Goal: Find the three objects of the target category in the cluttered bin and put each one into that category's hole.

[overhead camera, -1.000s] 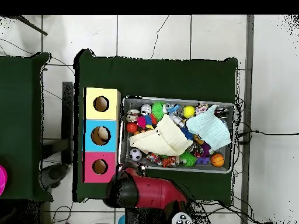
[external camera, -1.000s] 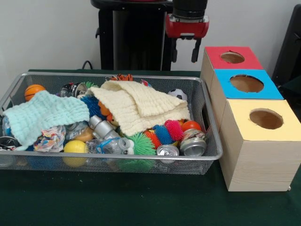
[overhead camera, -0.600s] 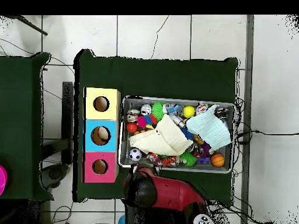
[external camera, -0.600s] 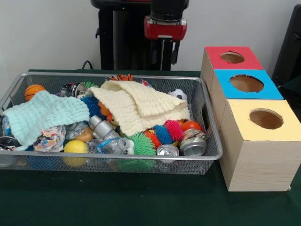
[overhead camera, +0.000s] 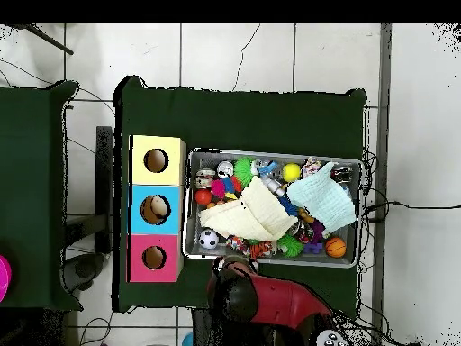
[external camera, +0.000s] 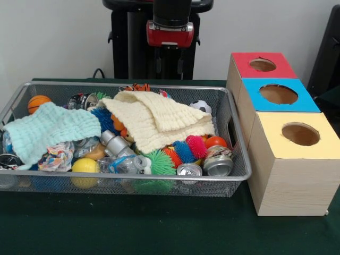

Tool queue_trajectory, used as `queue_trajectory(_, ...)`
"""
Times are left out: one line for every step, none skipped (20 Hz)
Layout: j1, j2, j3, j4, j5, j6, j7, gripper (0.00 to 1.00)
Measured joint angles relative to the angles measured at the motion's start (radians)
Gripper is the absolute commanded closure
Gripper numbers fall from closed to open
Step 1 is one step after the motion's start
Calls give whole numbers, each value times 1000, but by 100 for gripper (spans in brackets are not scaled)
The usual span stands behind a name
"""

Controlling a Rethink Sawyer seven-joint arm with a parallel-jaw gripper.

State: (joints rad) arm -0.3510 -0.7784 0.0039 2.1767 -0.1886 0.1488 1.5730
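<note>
Three holed boxes (external camera: 279, 95) stand at right; the bin (external camera: 234, 133) lies below the gripper (external camera: 169, 64) at upper centre, its fingers fully open, holding nothing, target objects unidentifiable.

red-collared black arm (external camera: 170, 26), dark fingers

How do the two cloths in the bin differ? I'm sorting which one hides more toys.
The cream cloth lies mid-bin, folded over itself, with toys showing under its edge; the mint cloth lies at the front view's left end, flatter and smaller. Both share a knitted, ribbed texture and rest atop the clutter.
</note>
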Motion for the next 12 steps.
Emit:
queue_trajectory(2,4,0,-2,0,0,0,0)
queue_trajectory(4,10,0,-6,0,0,0,0)
queue_trajectory(4,12,1,-8,0,0,0,0)
queue_trajectory(4,16,1,-13,0,0,0,0)
queue_trajectory(4,19,2,-17,0,0,0,0)
queue_trajectory(3,22,2,-24,0,0,0,0)
queue_trajectory(2,25,3,-29,0,0,0,0)
queue_trajectory(1,27,5,-35,0,0,0,0)
queue_trajectory(-2,29,7,-40,0,0,0,0)
queue_trajectory(-4,31,9,-44,0,0,0,0)
queue_trajectory(-7,33,11,-48,0,1,0,0)
queue_trajectory(-11,35,14,-52,0,2,0,0)
